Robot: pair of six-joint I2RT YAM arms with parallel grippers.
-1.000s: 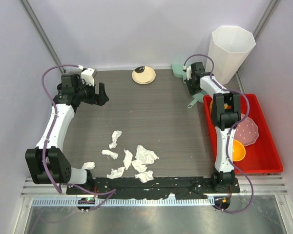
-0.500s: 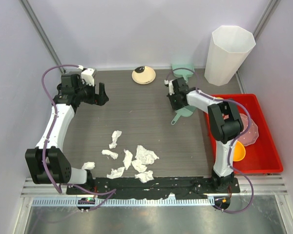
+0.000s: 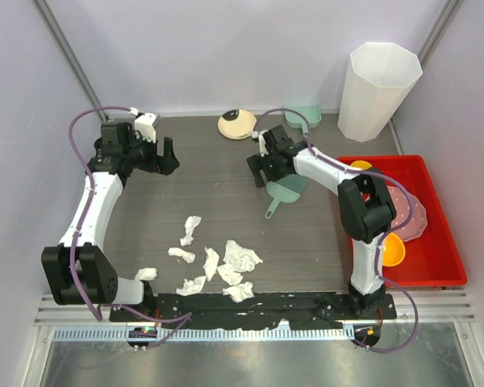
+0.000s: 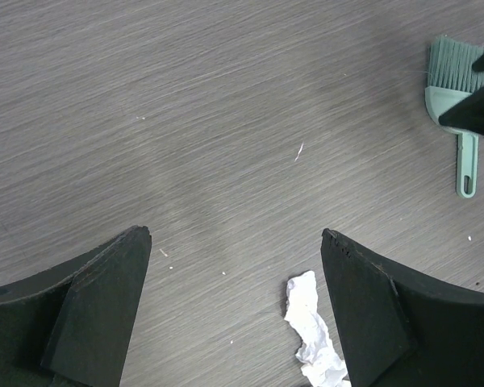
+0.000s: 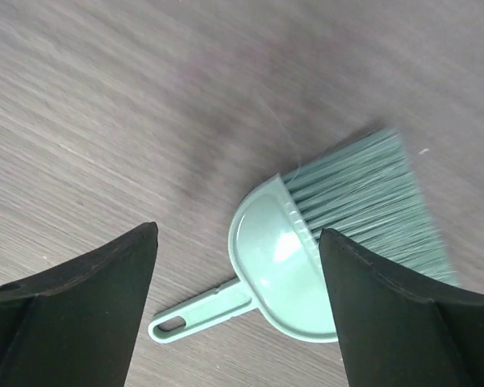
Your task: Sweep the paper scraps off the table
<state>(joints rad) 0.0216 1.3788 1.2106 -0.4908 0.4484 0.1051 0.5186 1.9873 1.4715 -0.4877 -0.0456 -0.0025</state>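
over the far middle of the worktop (image 3: 218, 181) the right claw (image 5: 235, 232) hangs with its jaws wide, nothing clamped. the green brush (image 5: 294, 270) lies flat right under it, bristles pointing far-right in the top view, handle pointing near-left toward the mess. we judge the claw has just set the brush down there and let go of it. the bristles are blurred in the wrist view, so we cannot tell if it touches. the left claw (image 4: 235, 235) hovers at the far left, jaws wide too and empty. it looks parked out of the way so the sweep lane is free. the paper scraps (image 3: 240, 256) sit bunched at the near edge, left of centre, just ahead of the arm bases and well apart from the brush. none swept yet by our read. the green dustpan (image 3: 305, 115) rests by the far wall, near the white bin (image 3: 379, 93) in the far right corner, likely where the scraps end up. a red tray (image 3: 440, 246) with dishes lies along the right side, not in play. surface is dark wood-grain, flat and matte. tissue should slide easy, but light bits may flick off the bristles. pale walls close three sides and a metal rail runs along the near edge.
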